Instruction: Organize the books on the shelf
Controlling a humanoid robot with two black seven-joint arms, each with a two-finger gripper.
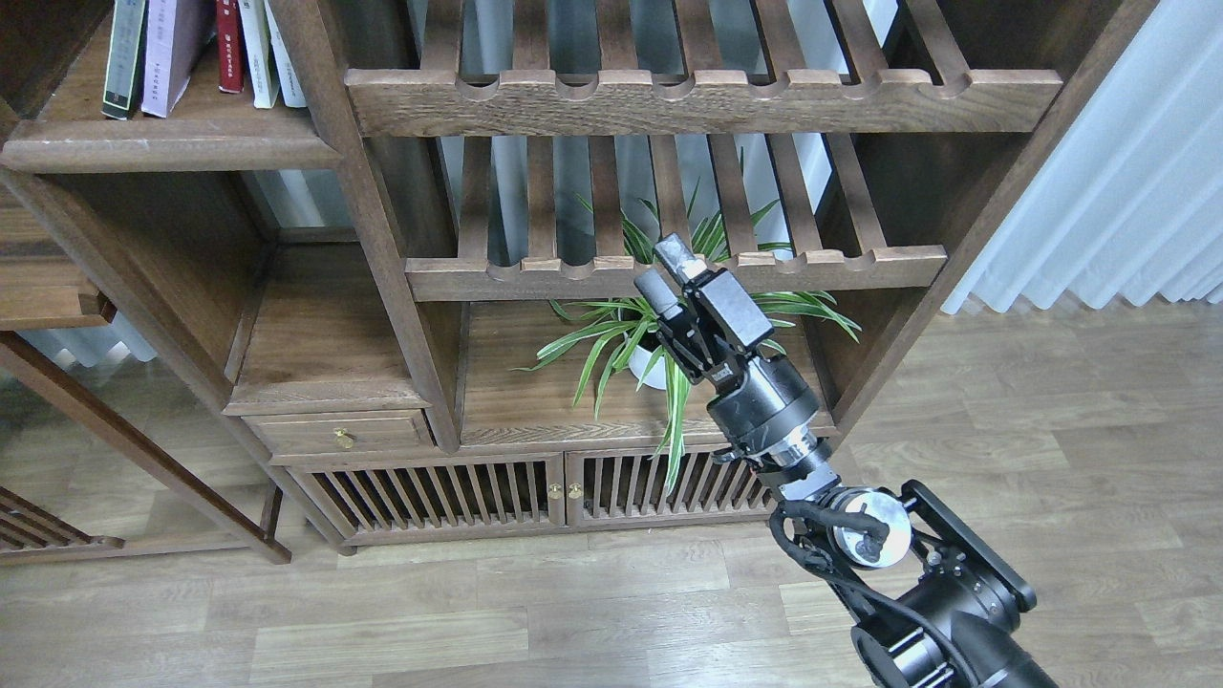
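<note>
Two of the books stand upright at the top left on the dark-brown plank shelf [182,143]: a black-bordered one with a green spine [124,57] and a pale lavender paperback [172,53] leaning beside it. The thick maroon book is out of view. My right gripper [663,268] is open and empty. It is held up in front of the lower slatted rack, far right of and below the books. My left gripper is not in view.
A slim red volume [227,43] and white-spined volumes [260,48] stand right of the lavender book. Two slatted racks [669,272] with scalloped rails fill the bookcase's middle bay. A potted spider plant [650,354] sits behind my gripper. White curtains [1127,172] hang at right.
</note>
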